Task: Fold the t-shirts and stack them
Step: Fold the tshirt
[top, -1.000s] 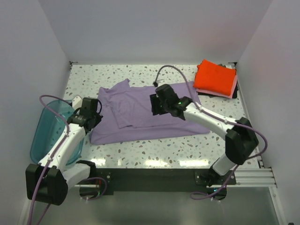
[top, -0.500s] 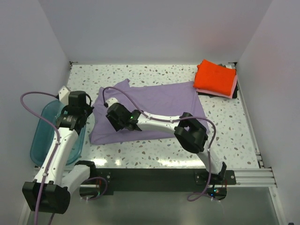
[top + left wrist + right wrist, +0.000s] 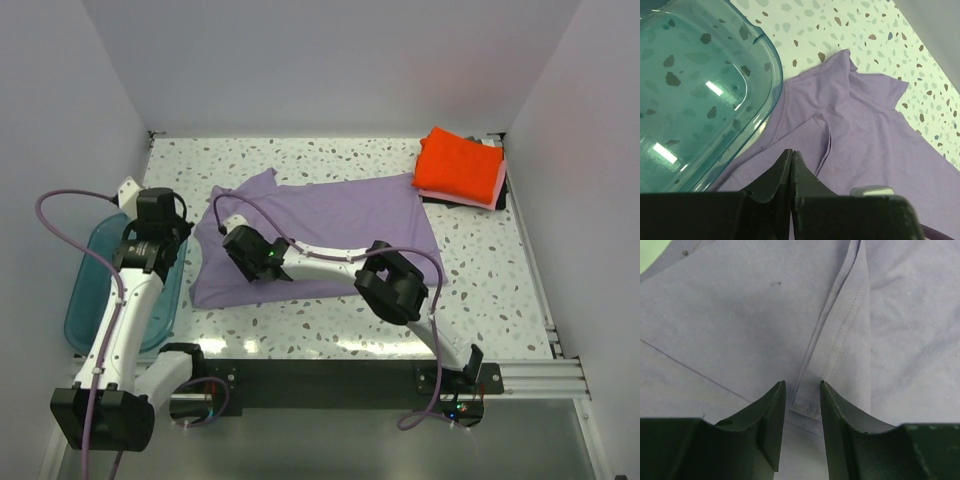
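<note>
right gripper (image 3: 802, 386): your jaws apart, astride hem fold (image 3: 840, 340) of lavender t-shirt (image 3: 730, 325); fold runs straight ahead; nothing pinched | left gripper (image 3: 791, 155): clenched empty, farther off

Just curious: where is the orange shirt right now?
In the top view, the orange shirt lies folded at the table's far right corner, atop a pink one, right of the purple shirt.

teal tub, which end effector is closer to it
Left. The left end effector is shut, right beside the rim of the teal tub. The right end effector is farther away, open over a hem of the lavender t-shirt.
</note>
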### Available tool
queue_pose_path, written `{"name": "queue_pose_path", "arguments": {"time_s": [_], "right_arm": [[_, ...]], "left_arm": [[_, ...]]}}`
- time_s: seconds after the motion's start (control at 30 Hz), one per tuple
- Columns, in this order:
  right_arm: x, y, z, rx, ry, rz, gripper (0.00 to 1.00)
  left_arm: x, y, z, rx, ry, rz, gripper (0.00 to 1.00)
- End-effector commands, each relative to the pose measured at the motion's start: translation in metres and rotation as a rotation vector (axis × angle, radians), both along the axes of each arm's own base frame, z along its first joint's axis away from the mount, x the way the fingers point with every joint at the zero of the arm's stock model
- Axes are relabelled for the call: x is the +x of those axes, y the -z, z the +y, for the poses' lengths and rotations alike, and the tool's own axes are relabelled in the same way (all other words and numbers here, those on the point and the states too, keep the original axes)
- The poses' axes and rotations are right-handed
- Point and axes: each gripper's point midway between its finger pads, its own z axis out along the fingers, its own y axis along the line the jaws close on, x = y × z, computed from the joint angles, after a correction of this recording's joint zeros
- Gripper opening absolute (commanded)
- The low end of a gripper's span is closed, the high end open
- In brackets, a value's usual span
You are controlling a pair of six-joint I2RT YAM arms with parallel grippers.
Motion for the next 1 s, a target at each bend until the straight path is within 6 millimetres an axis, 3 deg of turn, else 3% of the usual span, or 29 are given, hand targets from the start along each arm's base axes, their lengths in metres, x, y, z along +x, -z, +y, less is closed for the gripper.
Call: {"name": "queue_pose_path", "arguments": {"time_s": [0.0, 0.57, 0.73, 0.97], "right_arm": [[0.006, -0.02, 0.008, 0.022, 0.023, -0.06, 0.37], [0.003, -0.01, 0.001, -0.02, 0.029, -0.061, 0.29], [0.001, -0.004, -0.001, -0.028, 0.022, -0.049, 0.25], [-0.002, 0.002, -0.004, -0.049, 0.02, -0.059, 0.27]], "left_arm": [[0.008, -0.015, 0.002, 0.015, 0.021, -0.042, 0.05], [0.009, 0.0, -0.002, 0.007, 0.054, -0.02, 0.05], [0.008, 0.003, 0.005, 0.007, 0.031, -0.013, 0.05], [0.006, -0.002, 0.007, 0.007, 0.027, -0.026, 0.06]]}}
